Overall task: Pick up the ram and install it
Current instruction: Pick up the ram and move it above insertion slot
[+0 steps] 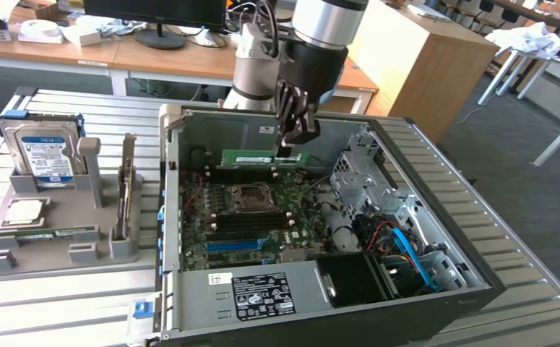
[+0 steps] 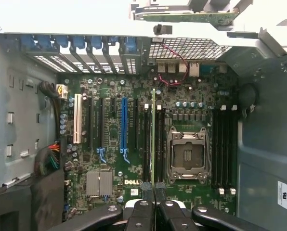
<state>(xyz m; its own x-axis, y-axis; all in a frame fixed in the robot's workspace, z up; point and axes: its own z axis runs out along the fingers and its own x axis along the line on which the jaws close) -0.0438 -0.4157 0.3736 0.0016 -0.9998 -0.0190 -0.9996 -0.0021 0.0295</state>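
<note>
While the open computer case [image 1: 222,130] lies on its side with the motherboard [image 1: 251,217] facing up, the gripper [image 1: 293,147] is clamped on the ram [image 1: 256,157], which hangs on edge inside the case over the black memory slots [image 2: 161,139] beside the processor socket [image 2: 188,155]. Assessment: the stick is light and rigid but thin, with fragile chips and contact edge, and is judged intolerant of twisting or skewed pressing. Grip is best taken on the upper edge towards one end, as observed, with fingers [image 2: 142,211] flat on both faces and clear of the lower contacts.
</note>
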